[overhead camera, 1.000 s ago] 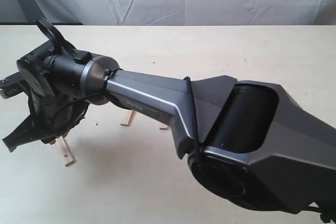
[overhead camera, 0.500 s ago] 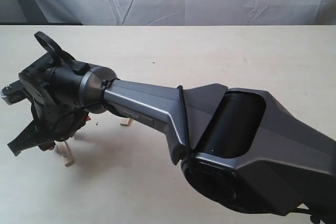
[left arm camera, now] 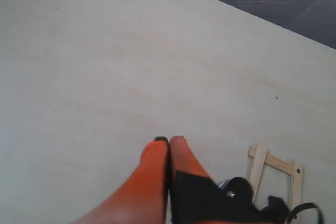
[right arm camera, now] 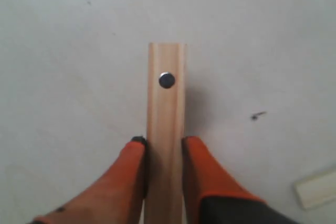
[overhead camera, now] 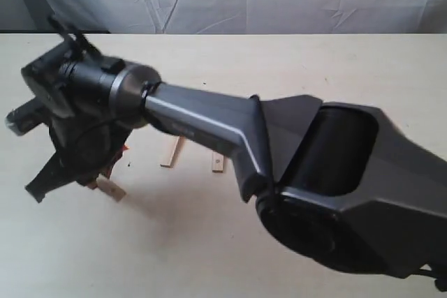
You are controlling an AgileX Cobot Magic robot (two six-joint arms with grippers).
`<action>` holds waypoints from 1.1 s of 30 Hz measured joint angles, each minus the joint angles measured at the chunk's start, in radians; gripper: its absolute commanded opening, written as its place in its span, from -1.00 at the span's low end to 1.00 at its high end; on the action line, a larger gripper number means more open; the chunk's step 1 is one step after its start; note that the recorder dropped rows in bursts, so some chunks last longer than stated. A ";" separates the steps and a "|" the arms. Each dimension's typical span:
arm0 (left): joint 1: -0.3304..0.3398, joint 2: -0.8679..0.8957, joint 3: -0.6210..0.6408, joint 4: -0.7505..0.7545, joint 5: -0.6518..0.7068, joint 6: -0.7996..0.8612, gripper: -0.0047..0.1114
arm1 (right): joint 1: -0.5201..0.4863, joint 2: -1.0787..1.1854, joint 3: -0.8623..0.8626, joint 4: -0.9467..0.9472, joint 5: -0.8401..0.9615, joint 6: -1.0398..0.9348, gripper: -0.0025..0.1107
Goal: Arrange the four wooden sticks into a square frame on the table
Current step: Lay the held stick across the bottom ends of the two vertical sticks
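Pale table (right arm camera: 63, 51) under right fingers (right arm camera: 135, 156) clamping a screw-dotted wooden stick (right arm camera: 166, 108); left fingers (left arm camera: 160, 150) pressed together.

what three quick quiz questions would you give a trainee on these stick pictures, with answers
1. True or false: the left gripper is wide open.
2. The right gripper grips: A the stick, B a cable, C nothing.
3. Fill in: that stick shows one dark ___ near its free end.

Key: 1 false, its fingers meet with nothing between them; 2 A; 3 screw.
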 measured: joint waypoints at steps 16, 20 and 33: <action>-0.195 0.017 0.123 0.015 -0.107 0.140 -0.92 | -0.210 -0.310 0.455 -0.017 -0.060 -0.385 -0.97; -0.203 0.017 0.163 0.018 -0.145 0.141 -0.92 | -0.210 -0.323 0.626 -0.058 -0.229 -0.453 -0.97; -0.203 0.017 0.164 0.018 -0.160 0.141 -0.92 | -0.210 -0.323 0.694 -0.075 -0.413 -0.509 -0.97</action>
